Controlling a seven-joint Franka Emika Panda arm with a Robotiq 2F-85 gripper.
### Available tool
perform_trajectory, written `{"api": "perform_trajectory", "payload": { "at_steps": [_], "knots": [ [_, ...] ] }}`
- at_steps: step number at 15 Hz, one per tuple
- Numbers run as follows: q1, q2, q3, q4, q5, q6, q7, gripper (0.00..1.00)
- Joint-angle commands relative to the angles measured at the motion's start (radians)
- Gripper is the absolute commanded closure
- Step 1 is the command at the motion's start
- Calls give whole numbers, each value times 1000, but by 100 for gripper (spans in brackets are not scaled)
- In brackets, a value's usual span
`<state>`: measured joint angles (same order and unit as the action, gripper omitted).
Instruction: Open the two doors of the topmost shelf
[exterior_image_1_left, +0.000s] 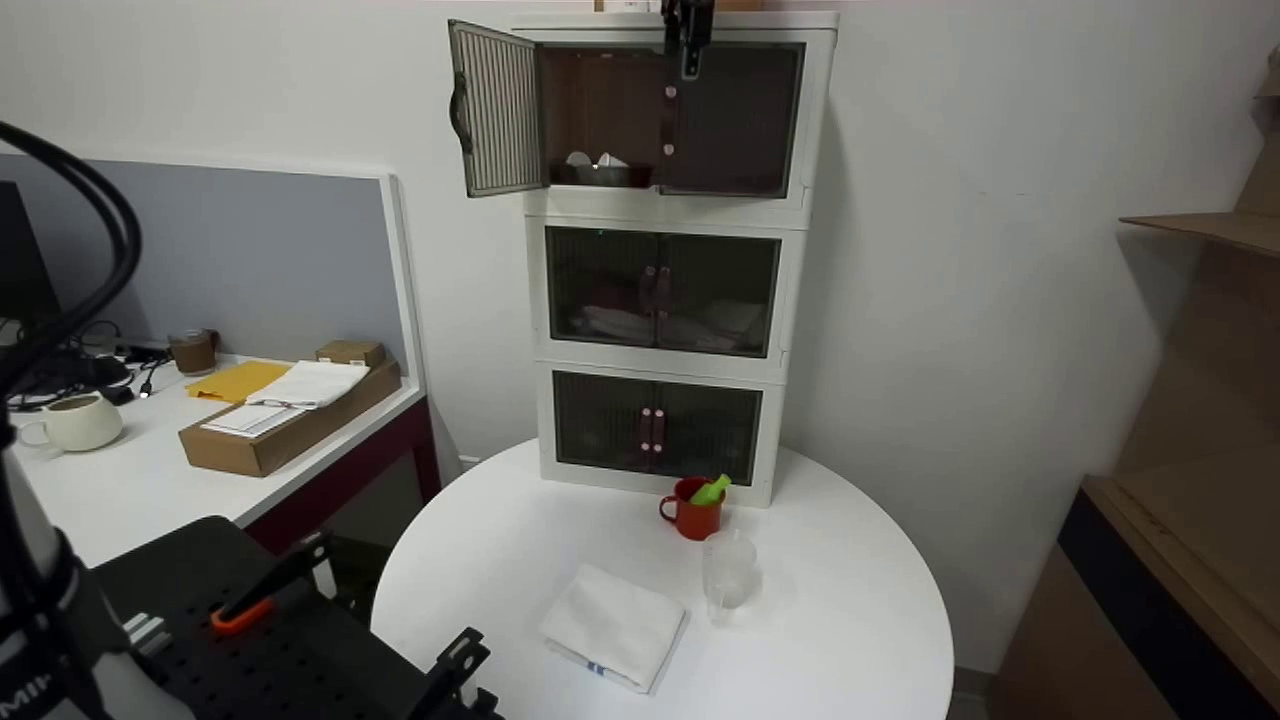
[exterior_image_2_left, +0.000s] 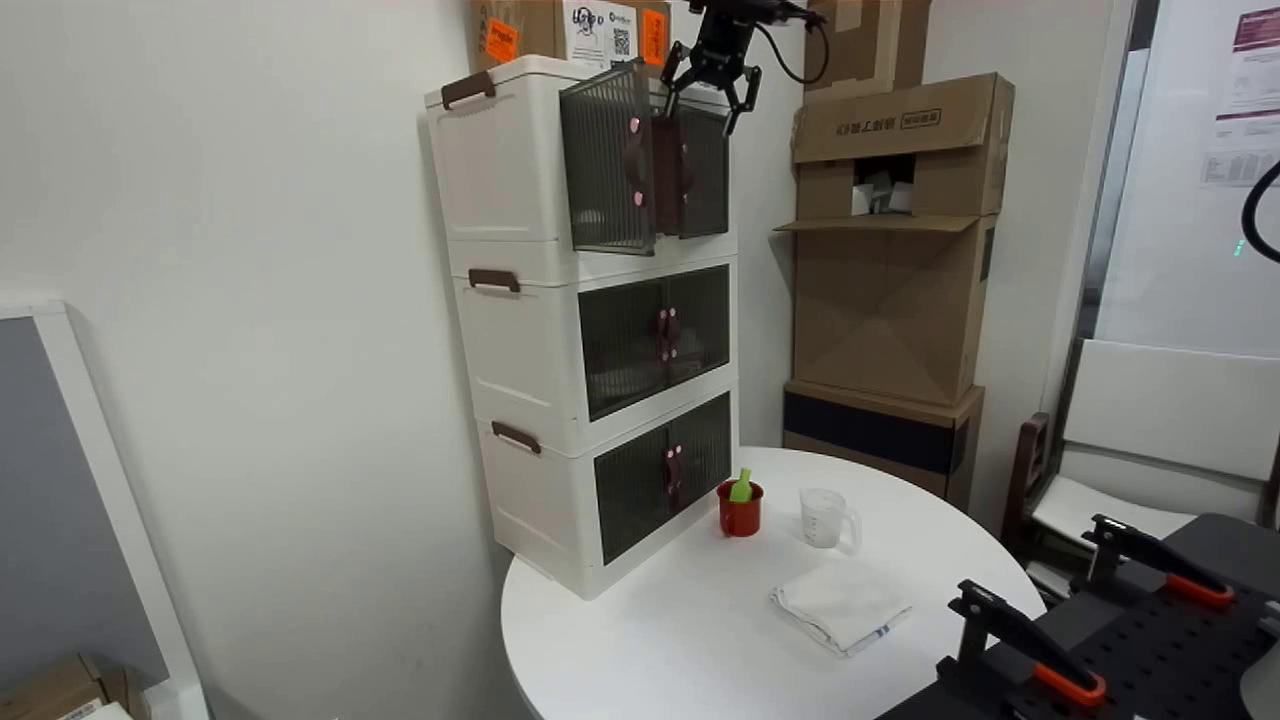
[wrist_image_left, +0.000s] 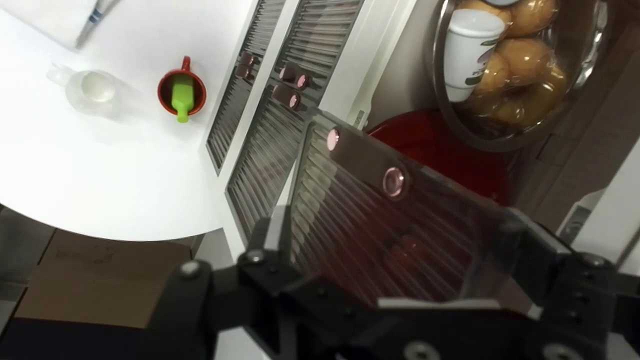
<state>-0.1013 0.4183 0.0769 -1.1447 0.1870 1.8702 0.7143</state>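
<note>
The topmost shelf (exterior_image_1_left: 817, 120) is the upper box of a white cabinet. Its left door (exterior_image_1_left: 497, 110) stands wide open and also shows open in an exterior view (exterior_image_2_left: 605, 165). Its right door (exterior_image_1_left: 745, 125) looks slightly ajar; it fills the space before the gripper in the wrist view (wrist_image_left: 360, 225), handle (wrist_image_left: 365, 160) on its free edge. My gripper (exterior_image_2_left: 703, 120) is open, in front of the right door's upper part. In the wrist view the fingers (wrist_image_left: 405, 225) are spread on both sides of the door panel, with nothing gripped. Whether a finger touches the door, I cannot tell.
Inside the top shelf are a bowl (wrist_image_left: 440, 110) with a white cup and wrapped food, and a red item (wrist_image_left: 425, 145). Cardboard boxes (exterior_image_2_left: 560, 30) sit on the cabinet. On the round table (exterior_image_1_left: 850, 600) are a red mug (exterior_image_1_left: 697, 518), measuring cup (exterior_image_1_left: 730, 572) and towel (exterior_image_1_left: 615, 625).
</note>
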Motion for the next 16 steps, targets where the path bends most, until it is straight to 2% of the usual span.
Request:
{"api": "perform_trajectory", "payload": {
  "at_steps": [1, 9, 16],
  "knots": [
    [-2, -12, -32, -26, -47, -28, 51, 0],
    [-53, -55, -98, -168, -68, 15, 61, 0],
    [-79, -105, -144, -193, -76, 18, 55, 0]
  ]
}}
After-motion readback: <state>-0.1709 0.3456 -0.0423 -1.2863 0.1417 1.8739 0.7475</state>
